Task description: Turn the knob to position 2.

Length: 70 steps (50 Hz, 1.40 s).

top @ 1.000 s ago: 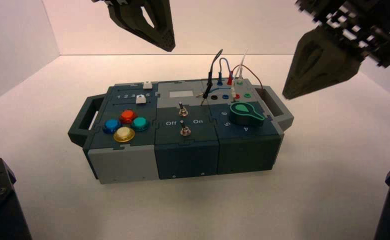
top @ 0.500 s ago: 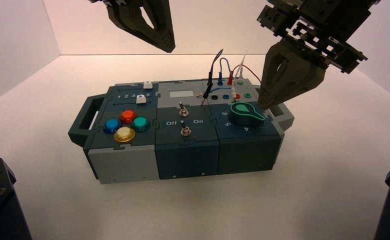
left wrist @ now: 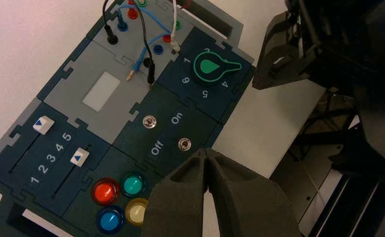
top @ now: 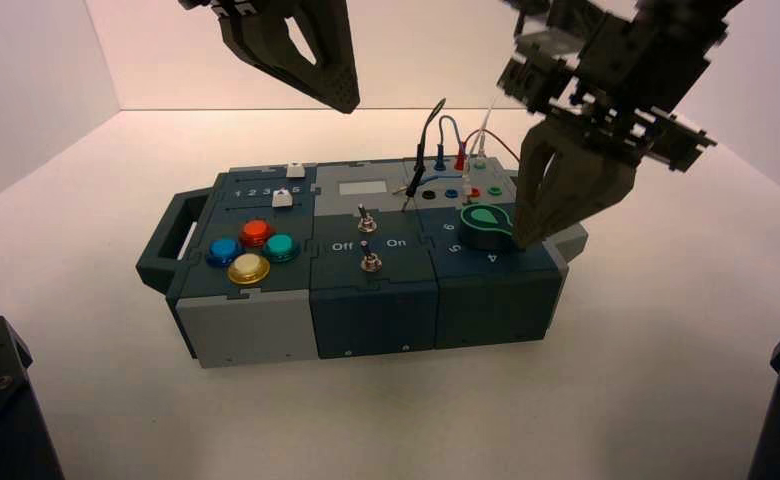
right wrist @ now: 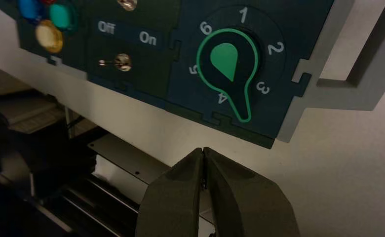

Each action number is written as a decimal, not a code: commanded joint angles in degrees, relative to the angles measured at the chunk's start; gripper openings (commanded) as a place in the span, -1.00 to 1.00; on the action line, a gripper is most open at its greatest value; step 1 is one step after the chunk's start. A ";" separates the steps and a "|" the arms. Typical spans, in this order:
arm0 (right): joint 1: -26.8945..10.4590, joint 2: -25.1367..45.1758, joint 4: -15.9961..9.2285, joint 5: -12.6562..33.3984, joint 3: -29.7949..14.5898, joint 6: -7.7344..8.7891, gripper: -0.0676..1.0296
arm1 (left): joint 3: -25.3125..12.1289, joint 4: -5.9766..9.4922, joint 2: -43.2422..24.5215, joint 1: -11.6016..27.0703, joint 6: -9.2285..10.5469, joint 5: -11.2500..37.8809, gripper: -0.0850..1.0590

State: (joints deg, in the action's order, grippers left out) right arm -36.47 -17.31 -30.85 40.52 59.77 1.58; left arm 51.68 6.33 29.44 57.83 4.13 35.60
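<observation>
The knob [top: 484, 226] is a dark-green dial with a bright green teardrop pointer, at the right end of the box [top: 366, 300]. In the right wrist view the knob [right wrist: 227, 69] has digits 1 to 6 around it, and its pointer tip lies between 3 and 4. My right gripper [top: 519, 240] hangs low just right of the knob, hiding the pointer's tip from above. The wrist view shows my right gripper [right wrist: 203, 150] shut and empty, short of the box's edge. My left gripper [top: 343, 100] is parked high above the box and is shut in its wrist view [left wrist: 206, 152].
Left of the knob [left wrist: 212, 68] stand two metal toggles [left wrist: 149, 121] [left wrist: 184, 143] by Off and On lettering. Behind them, wires [top: 436, 130] rise from sockets. Round coloured buttons [top: 251, 250] and two white-capped sliders [left wrist: 79, 157] fill the left end. A handle [top: 571, 235] juts out beside the right gripper.
My right gripper has swung in from the upper right and come down beside the knob. The knob's pointer has not turned. The left gripper has barely shifted.
</observation>
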 commanded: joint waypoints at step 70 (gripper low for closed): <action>0.09 6.24 2.11 -8.17 -1.93 0.00 -0.92 | -0.26 -0.18 0.62 0.09 -2.02 1.58 -0.91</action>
State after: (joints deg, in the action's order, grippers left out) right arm -36.47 -11.16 -28.92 33.13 59.24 1.67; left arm 52.03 6.33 29.53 57.83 2.20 37.35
